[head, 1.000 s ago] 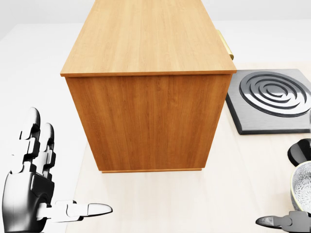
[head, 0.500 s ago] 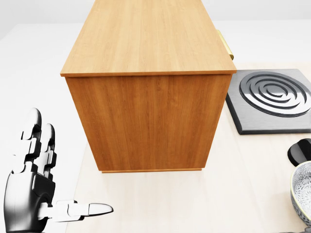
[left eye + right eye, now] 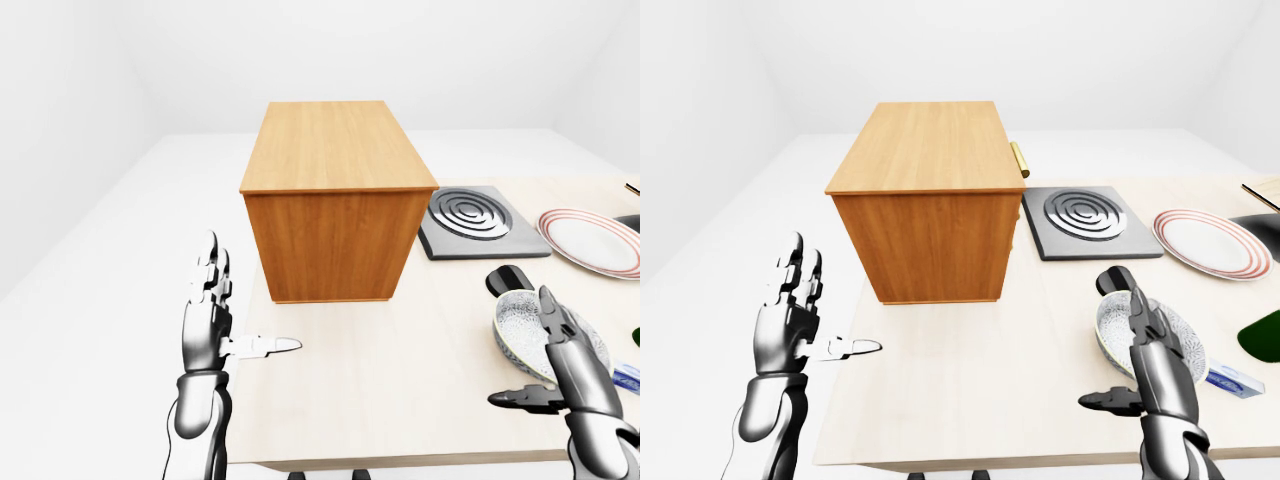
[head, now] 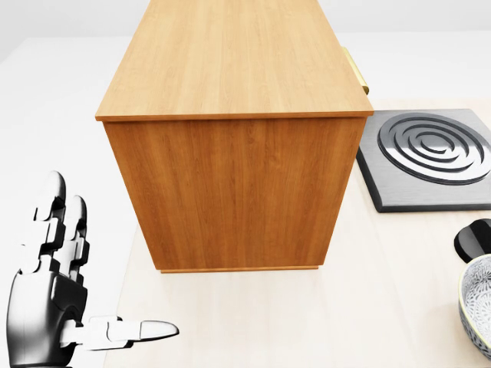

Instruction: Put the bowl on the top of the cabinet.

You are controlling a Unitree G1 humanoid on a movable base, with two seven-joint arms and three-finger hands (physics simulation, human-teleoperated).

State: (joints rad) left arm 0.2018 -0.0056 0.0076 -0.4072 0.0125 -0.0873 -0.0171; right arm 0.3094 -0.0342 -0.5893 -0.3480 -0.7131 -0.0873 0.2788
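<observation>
A single pale bowl (image 3: 1150, 335) with a speckled, grey-white inside and a thin patterned wall sits on the light wooden table (image 3: 970, 390), near its right edge in the right-eye view and well apart from the one cabinet (image 3: 335, 195). The cabinet, a plain box of warm orange-brown wood with a flat top, stands on the table's left part. Beside it lies one dark square hob plate (image 3: 482, 220) with concentric rings, then one white plate (image 3: 592, 240) with a red rim. A small black object (image 3: 1115, 280) rests just above the bowl. The right hand (image 3: 1145, 365) stands open just beside the bowl's near rim, fingers upright, thumb out, gripping nothing. The left hand (image 3: 215, 330) hangs open too, empty, at the table's left edge.
</observation>
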